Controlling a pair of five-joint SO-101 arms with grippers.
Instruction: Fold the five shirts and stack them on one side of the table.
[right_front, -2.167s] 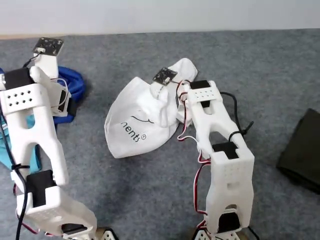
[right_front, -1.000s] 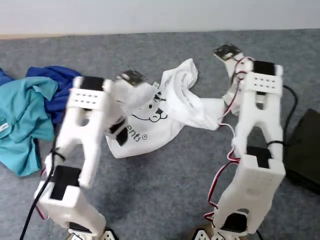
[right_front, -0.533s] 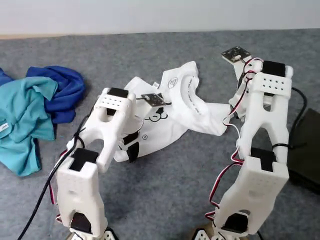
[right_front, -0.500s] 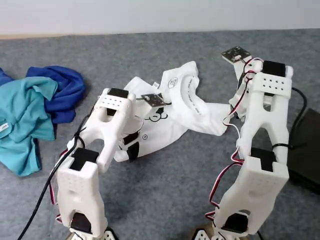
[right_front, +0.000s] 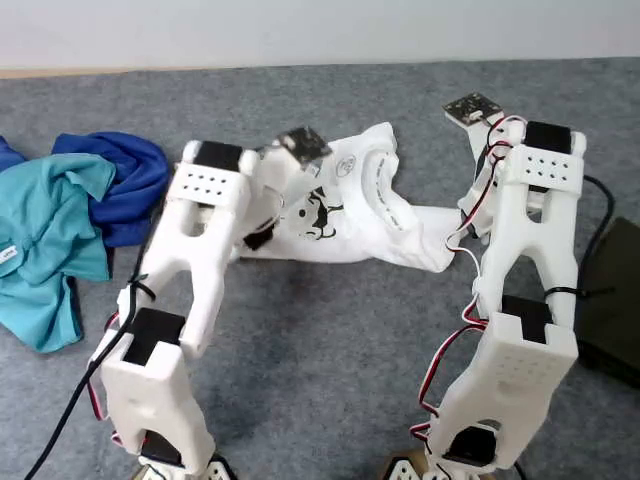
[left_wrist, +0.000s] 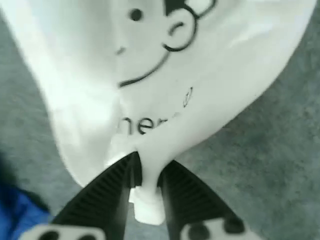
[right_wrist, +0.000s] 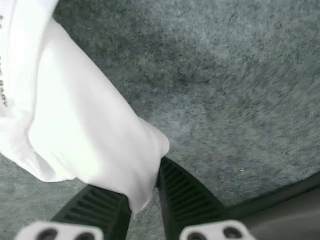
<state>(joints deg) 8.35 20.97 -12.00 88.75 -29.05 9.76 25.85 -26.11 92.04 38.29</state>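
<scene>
1. High view: I see the white shirt (right_front: 352, 215) stretched across the table (right_front: 330, 370), with a teal shirt (right_front: 45, 240) heaped far left.
2. Left wrist view: left gripper (left_wrist: 149, 167) clamped on its printed edge.
3. Right wrist view: right gripper (right_wrist: 145, 189) clamped on plain white cloth.

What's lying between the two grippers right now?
The white shirt, stretched between the left gripper and the right gripper, each shut on an edge of it; the high view shows this.

My table (right_front: 330, 330) is grey felt. At my far left a teal shirt (right_front: 45, 240) lies crumpled, touching a blue shirt (right_front: 125, 185). A white shirt (right_front: 370, 215) stretches across mid-table. A dark folded cloth (right_front: 612, 300) sits at my right edge.
</scene>
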